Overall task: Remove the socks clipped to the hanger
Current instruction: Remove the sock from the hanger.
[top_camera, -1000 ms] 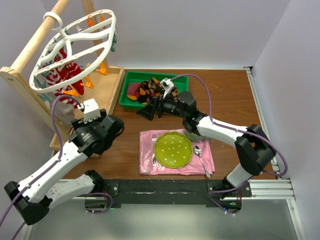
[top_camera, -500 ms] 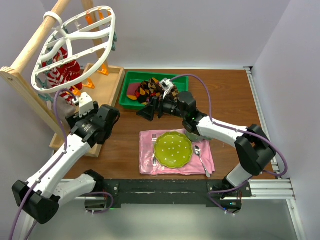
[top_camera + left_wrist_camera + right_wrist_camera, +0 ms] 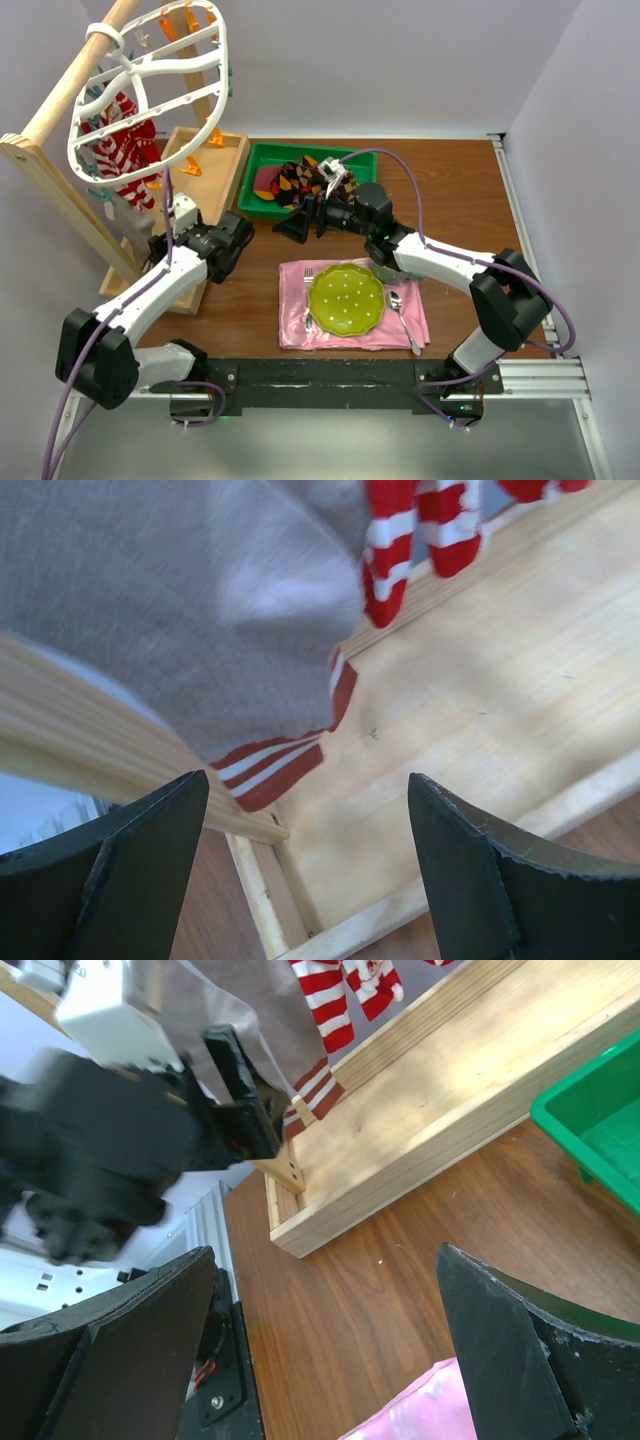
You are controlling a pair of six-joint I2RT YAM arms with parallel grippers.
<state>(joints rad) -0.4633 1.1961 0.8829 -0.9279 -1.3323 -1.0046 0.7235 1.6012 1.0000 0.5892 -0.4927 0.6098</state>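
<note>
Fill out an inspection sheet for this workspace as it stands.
Surface: brown wooden table, no spills seen.
Job's things: white hanger on the wooden rack; red-and-white striped socks and a grey sock hang below it; argyle socks lie in the green tray.
Clutter: pink napkin with green plate, fork, spoon.
Pincers: left pincer open at the grey sock's hem; right pincer open, empty.
Cables: purple cables along both arms.
Surroundings: plain walls.
</note>
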